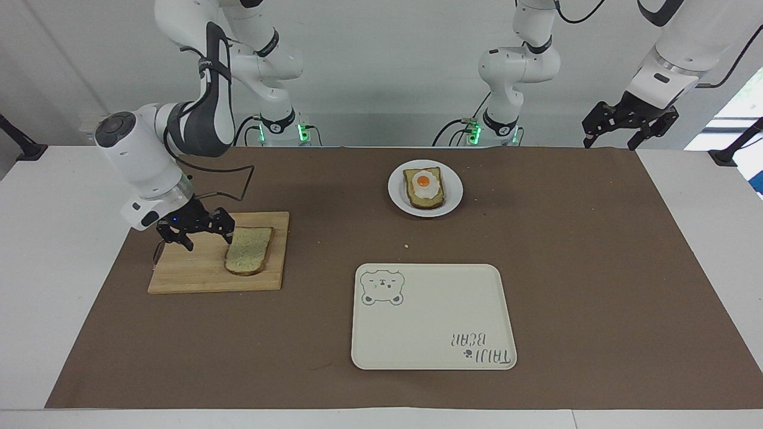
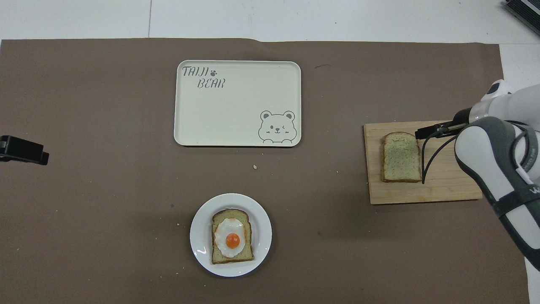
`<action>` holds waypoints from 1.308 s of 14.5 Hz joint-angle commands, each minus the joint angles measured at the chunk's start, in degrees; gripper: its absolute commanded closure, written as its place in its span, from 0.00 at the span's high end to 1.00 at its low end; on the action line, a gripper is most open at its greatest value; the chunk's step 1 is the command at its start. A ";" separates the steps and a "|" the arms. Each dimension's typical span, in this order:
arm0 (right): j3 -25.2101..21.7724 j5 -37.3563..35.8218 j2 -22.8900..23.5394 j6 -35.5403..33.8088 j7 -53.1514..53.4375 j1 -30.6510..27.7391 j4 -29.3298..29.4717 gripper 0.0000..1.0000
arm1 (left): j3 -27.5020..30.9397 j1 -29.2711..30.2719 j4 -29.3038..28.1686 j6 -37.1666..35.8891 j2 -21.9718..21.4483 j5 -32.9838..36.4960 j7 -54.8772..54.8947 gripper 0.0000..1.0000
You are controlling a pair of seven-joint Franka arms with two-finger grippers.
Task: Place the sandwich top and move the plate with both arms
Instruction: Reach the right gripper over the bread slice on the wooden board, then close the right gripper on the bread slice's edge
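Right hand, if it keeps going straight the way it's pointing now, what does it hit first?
Probably the sandwich top. The right hand hangs open over the cutting board, angled down toward the slice's edge. Depth is unclear, so a fingertip may meet the board first.
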 commanded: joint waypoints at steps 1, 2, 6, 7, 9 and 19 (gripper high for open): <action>0.55 2.74 0.46 3.91 -2.56 -0.74 -3.21 1.00 | -0.34 0.53 -0.31 -0.59 -0.83 0.81 -0.43 1.00; 0.55 2.83 1.25 4.00 -2.56 -0.82 -3.22 1.00 | -0.34 0.53 -0.48 -0.68 -0.83 0.81 -0.43 1.00; 0.55 5.81 1.69 4.79 -2.91 -0.82 -5.32 1.00 | -0.34 0.53 -0.48 -0.59 -0.83 0.81 -0.43 1.00; 0.55 5.90 1.69 5.83 -3.96 -0.74 -6.11 1.00 | -0.34 0.53 -0.48 -0.59 -0.83 0.81 -0.43 1.00; 0.55 5.90 1.34 6.55 -4.50 -0.82 -6.99 1.00 | -0.34 0.53 -0.48 -0.59 -0.83 0.81 -0.43 1.00; 0.55 6.96 1.17 6.55 -4.59 -1.35 -8.14 0.65 | -0.34 0.53 -0.48 -0.59 -0.83 0.81 -0.43 1.00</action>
